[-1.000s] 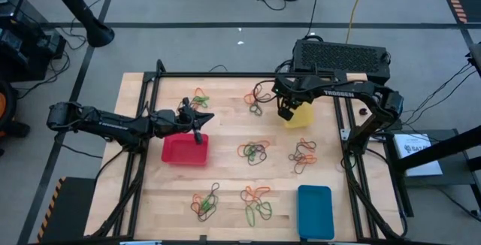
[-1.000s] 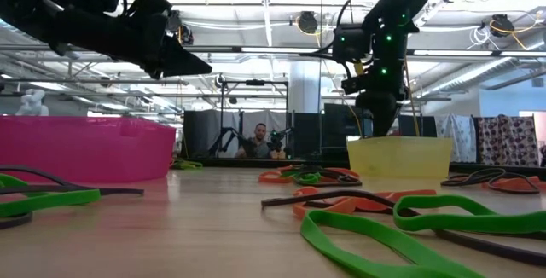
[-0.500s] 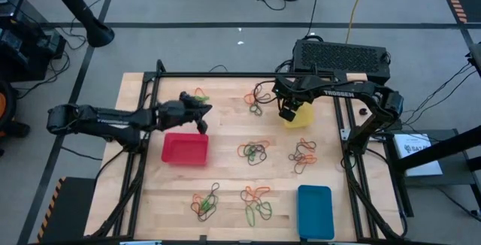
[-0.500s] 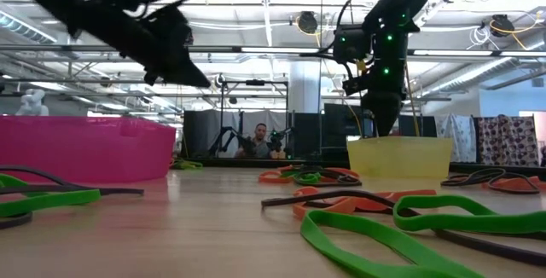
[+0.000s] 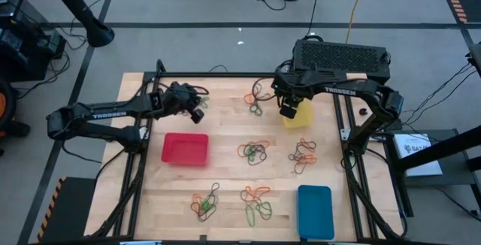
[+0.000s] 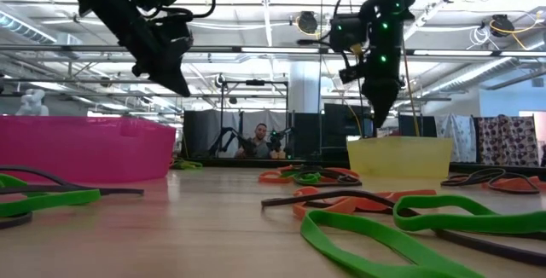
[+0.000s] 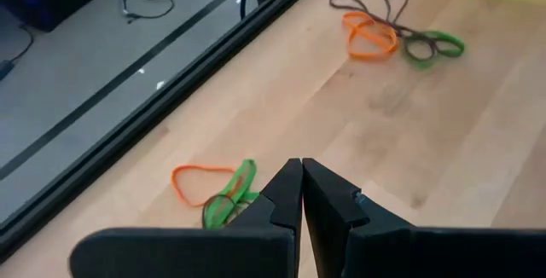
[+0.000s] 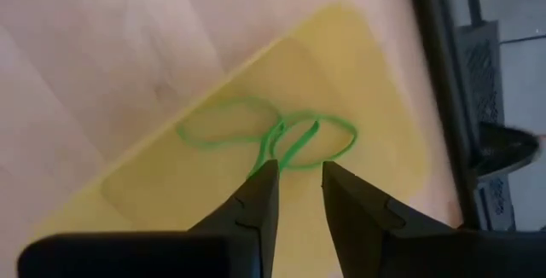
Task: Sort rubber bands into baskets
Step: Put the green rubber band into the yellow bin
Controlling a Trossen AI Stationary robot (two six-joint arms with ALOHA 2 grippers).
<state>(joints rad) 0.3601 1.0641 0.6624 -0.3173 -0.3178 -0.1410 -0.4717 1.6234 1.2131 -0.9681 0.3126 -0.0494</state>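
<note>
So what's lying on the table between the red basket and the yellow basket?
In the high view, two tangles of rubber bands lie on the wood between the red basket and the yellow basket, touching neither.

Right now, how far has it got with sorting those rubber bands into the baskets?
Barely begun. Done: two green bands lie in the yellow basket, under the open right hand. In hand: nothing; the left hand is shut and empty above a small pile. Left: several mixed piles on the table, and the red basket and blue basket show no bands.
</note>
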